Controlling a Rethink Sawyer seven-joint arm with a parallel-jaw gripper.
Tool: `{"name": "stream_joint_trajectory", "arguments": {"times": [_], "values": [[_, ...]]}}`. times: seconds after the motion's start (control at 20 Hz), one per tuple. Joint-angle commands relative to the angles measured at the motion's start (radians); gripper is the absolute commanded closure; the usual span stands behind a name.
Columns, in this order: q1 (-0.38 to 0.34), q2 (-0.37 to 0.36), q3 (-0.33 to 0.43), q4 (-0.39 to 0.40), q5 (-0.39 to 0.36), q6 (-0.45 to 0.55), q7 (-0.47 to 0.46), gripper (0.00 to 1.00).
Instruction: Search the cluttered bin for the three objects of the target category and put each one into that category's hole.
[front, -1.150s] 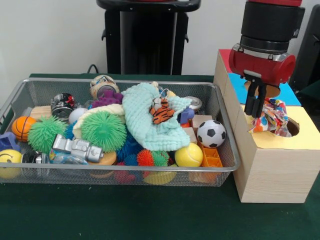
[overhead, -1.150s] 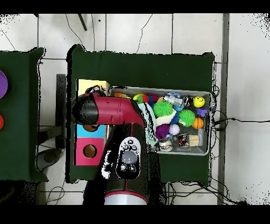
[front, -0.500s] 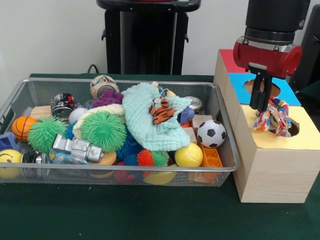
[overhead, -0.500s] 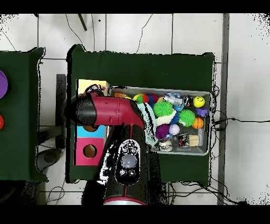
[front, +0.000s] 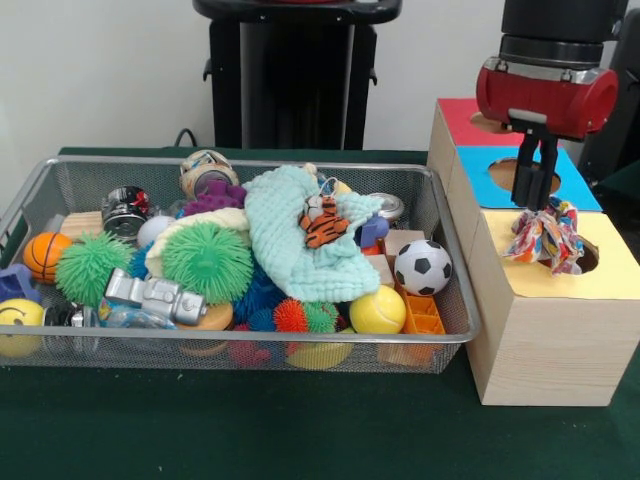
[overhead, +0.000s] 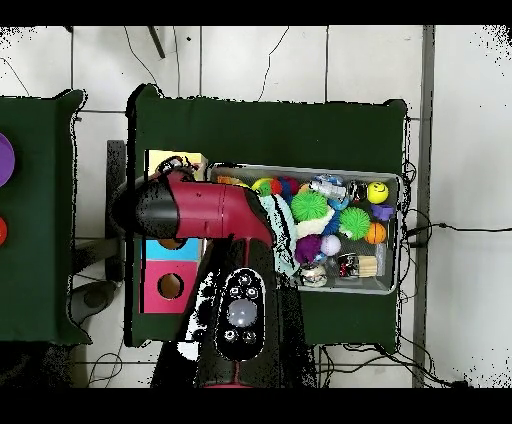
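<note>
Gripper (front: 541, 192) hangs above the yellow section (front: 610, 270) of the wooden sorting box (front: 535, 340), fingers close together and empty, clear of the patterned cloth (front: 545, 236). So it's released, nothing grasped.

Cloth sits bunched on the left edge of the yellow hole (front: 585, 256), mostly above the surface, only partly in the opening. Can't tell how much is actually down the hole.

Risks:
- Cloth isn't seated. Judging by the bulk piled on the rim, it may stay hung up there, or slide off toward the bin side, instead of dropping in.
- If the gripper goes down to push it in, the fingers could snag fabric and drag it back out on retract.
- Hole looks small against the bunched fabric, so a jam is plausible.

Surroundings: blue hole (front: 520, 175) and red section (front: 462, 117) lie further back on the box, both unobstructed. Mesh bin (front: 455, 300) sits just left of the box, packed. Likely next cloth candidate is the mint green cloth (front: 290, 240), but the tiger toy (front: 322, 222) lies on top of it, and the soccer ball (front: 423, 267), yellow ball (front: 377, 311) and green spiky ball (front: 207, 261) crowd its edges. A grab there would likely lift the tiger along with it.

In the overhead view the arm (overhead: 205, 210) covers part of the yellow section, so no full check from above.
</note>
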Motion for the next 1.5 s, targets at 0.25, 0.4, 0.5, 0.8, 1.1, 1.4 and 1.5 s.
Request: {"name": "stream_joint_trajectory", "arguments": {"times": [0.25,0.4,0.5,0.8,1.1,1.4,1.5], "values": [[0.004,0.047,0.067,0.082,0.046,0.069,0.11,1.0],[0.017,0.057,0.064,0.085,0.048,0.062,0.118,1.0],[0.019,0.069,0.071,0.088,0.056,0.056,0.123,1.0],[0.044,0.096,0.062,0.08,0.075,0.021,0.146,1.0],[0.063,0.112,0.04,0.06,0.083,0.022,0.15,1.0],[0.055,0.135,0.016,0.015,0.073,0.022,0.124,1.0],[0.051,0.149,0.013,0.001,0.073,0.012,0.121,1.0]]}}
